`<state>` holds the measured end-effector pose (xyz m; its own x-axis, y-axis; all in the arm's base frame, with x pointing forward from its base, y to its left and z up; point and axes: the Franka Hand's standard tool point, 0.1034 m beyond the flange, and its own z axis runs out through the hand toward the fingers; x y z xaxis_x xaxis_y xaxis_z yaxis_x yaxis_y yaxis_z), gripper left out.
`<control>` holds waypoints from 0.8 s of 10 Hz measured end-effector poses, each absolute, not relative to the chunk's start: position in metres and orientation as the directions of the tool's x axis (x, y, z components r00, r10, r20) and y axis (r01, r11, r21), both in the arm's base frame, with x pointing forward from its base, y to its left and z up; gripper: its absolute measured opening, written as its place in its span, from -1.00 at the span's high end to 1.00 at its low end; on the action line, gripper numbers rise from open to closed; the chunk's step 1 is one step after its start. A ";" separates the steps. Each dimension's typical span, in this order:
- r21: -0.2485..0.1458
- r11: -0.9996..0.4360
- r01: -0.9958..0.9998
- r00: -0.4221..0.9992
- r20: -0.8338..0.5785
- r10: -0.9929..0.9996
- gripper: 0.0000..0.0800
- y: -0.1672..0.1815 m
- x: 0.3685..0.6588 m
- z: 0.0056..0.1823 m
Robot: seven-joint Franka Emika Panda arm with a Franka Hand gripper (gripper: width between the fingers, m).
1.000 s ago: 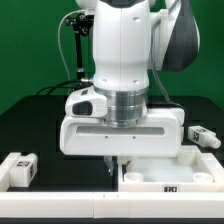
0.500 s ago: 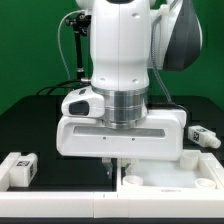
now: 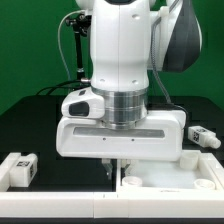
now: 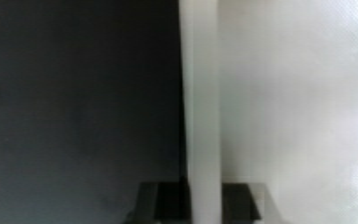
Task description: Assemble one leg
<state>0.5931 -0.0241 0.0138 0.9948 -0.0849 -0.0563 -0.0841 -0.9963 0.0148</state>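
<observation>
My gripper reaches straight down at the left edge of the large white tray-like panel. In the wrist view the panel's thin upright wall runs between my two dark fingers, which close on it at my gripper. One leg, a small white block with black-and-white tags, lies at the exterior view's left. Another leg lies at the exterior view's right, behind the panel. Neither leg is held.
The table top is black with a green backdrop behind it. The arm's white body hides the middle of the table. A black cable hangs behind the arm.
The tag on the panel's near face showed one second ago and still shows faintly now; the panel's near edge sits lower in the picture. The gripper has barely moved.
</observation>
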 end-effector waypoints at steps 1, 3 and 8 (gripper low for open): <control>0.015 -0.996 -0.087 0.995 -0.056 -0.087 0.86 -0.023 0.594 0.013; 0.017 -0.997 -0.081 0.994 -0.067 -0.082 0.85 -0.021 0.598 0.011; 0.024 -0.998 -0.062 0.995 -0.072 -0.063 0.85 -0.022 0.598 0.011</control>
